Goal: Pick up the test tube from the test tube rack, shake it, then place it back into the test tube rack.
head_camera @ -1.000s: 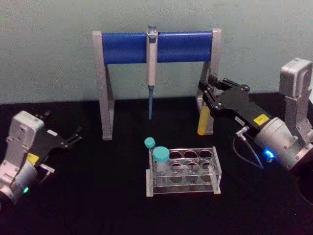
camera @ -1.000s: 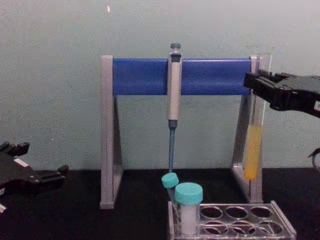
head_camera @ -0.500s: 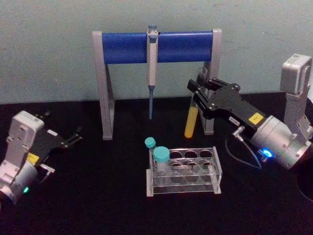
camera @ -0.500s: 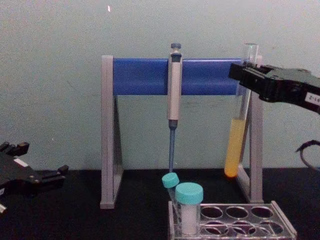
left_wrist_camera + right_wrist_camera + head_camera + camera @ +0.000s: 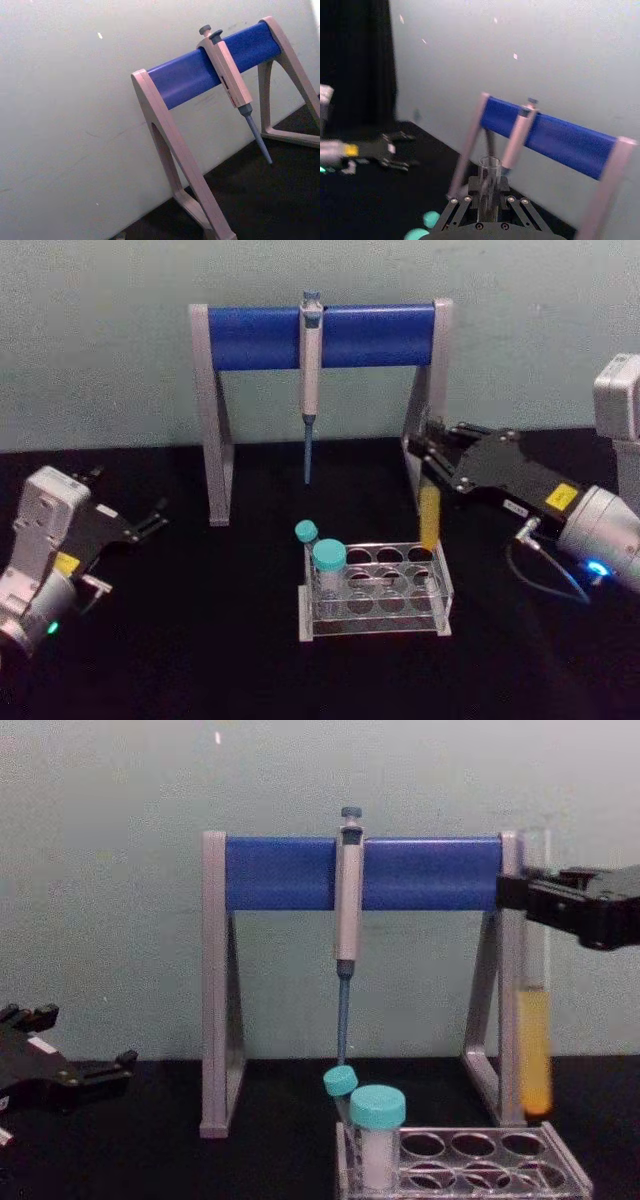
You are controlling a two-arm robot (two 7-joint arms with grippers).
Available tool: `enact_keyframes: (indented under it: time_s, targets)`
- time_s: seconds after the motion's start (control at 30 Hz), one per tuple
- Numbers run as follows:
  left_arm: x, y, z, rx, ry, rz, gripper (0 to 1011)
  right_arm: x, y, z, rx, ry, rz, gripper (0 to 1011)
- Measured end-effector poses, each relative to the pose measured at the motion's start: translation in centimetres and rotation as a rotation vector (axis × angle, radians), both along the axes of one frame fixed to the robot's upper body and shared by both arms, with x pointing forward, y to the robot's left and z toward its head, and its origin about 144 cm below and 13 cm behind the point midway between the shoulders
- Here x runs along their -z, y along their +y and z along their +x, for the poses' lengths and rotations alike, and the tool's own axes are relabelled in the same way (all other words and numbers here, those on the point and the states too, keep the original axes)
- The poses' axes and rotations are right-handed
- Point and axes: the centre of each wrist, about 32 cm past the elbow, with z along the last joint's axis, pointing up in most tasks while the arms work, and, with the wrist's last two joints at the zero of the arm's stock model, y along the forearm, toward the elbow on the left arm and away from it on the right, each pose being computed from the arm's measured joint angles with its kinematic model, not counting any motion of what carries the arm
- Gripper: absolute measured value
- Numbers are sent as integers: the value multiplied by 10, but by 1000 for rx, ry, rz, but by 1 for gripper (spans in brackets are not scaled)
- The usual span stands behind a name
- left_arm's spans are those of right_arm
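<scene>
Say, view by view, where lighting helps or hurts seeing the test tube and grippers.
Head view: the test tube shows mainly by its yellow liquid; the black left gripper blends into the dark table. Chest view: the pale wall sets off tube and right gripper. Right wrist view: the tube rim catches light.

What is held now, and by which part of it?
The right gripper holds the long clear glass test tube by its upper part, above the yellow liquid. The left gripper holds nothing.

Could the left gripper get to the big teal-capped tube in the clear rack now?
Probably yes. The large teal-capped tube stands at the clear plastic rack's front left corner, bare black table lies toward the open left gripper, and the right gripper holds the long glass tube over the far right.
</scene>
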Motion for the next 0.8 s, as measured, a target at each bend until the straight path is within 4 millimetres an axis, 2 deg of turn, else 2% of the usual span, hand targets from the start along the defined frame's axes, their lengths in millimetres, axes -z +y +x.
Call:
enact_keyframes:
  time_s: [0.17, 0.33, 0.5, 0.6, 0.8]
  targets:
    - [0, 0, 0, 0, 0, 0, 1001, -4, -1, -3, 82, -44, -81, 235]
    - [0, 0, 0, 0, 0, 0, 1001, -1, 6, 2, 150, -104, -110, 235]
    - [0, 0, 0, 0, 0, 0, 1001, 8, 14, 9, 170, -151, -41, 235]
    - [0, 0, 0, 0, 0, 0, 1001, 18, 19, 14, 174, -168, 63, 235]
    - [0, 0, 0, 0, 0, 0, 1001, 23, 22, 20, 125, -131, 173, 235]
